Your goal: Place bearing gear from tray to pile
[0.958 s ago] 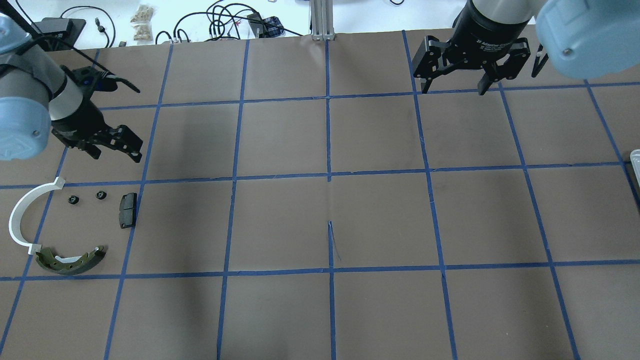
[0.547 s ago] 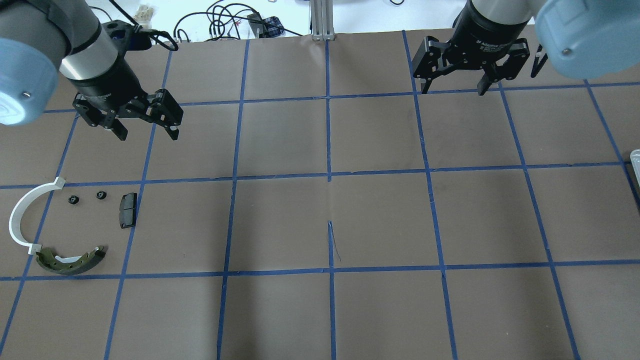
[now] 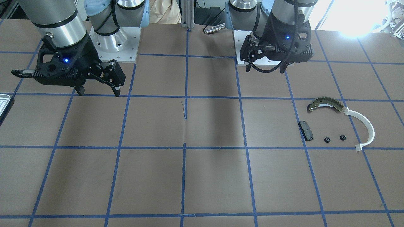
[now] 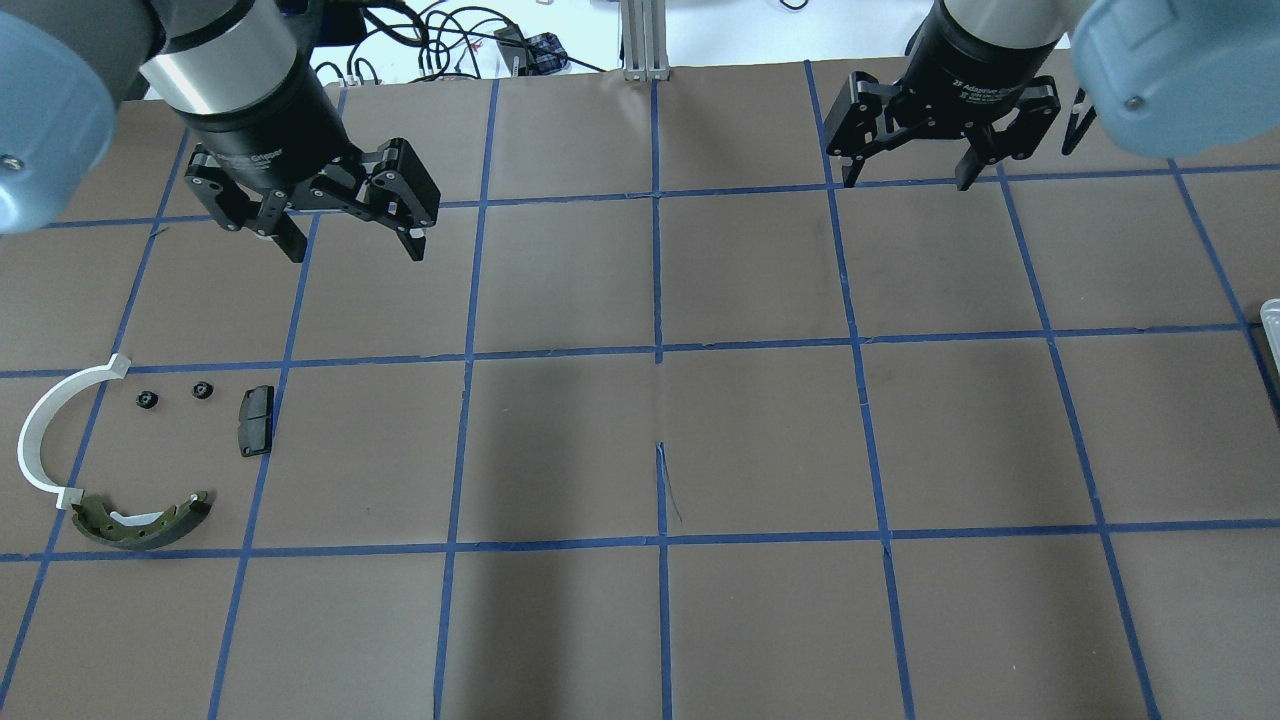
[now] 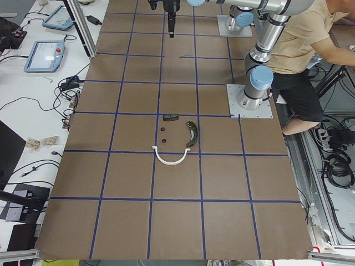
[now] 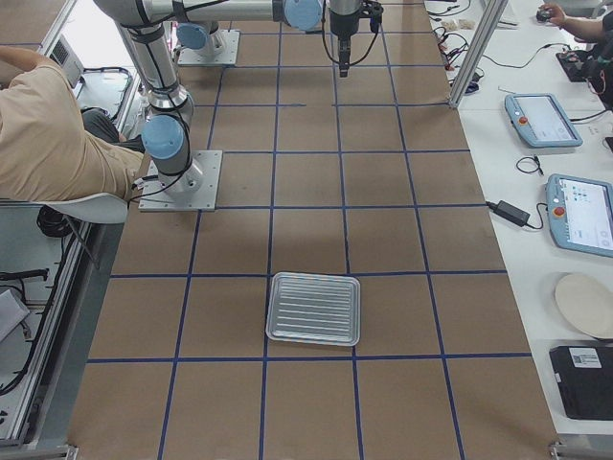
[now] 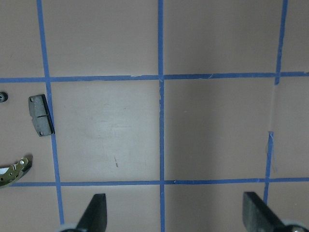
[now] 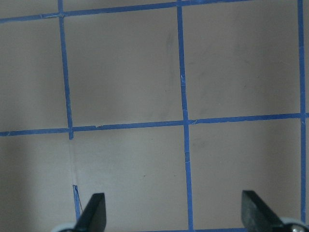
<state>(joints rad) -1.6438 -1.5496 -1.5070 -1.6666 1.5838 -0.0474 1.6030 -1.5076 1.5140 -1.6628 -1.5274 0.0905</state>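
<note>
Two gears [image 4: 147,400] lie in the pile [image 4: 150,522] between strip [image 4: 25,445] and pad [image 4: 255,421]; the tray [image 6: 314,309] appears empty, so delivery seems not to have begun. Left gripper [image 4: 357,250] and right gripper [image 4: 909,182], fingers apart and empty, hang clear of the surface [image 4: 760,440]. Since the earlier frame the left has retreated from the pile; right unchanged.

tray [image 6: 313,309]: right end of table [image 4: 760,440] | pile [image 4: 140,525]: left end | 2 gears [image 4: 148,400] between strip [image 4: 25,440] and pad [image 4: 255,421]
</note>
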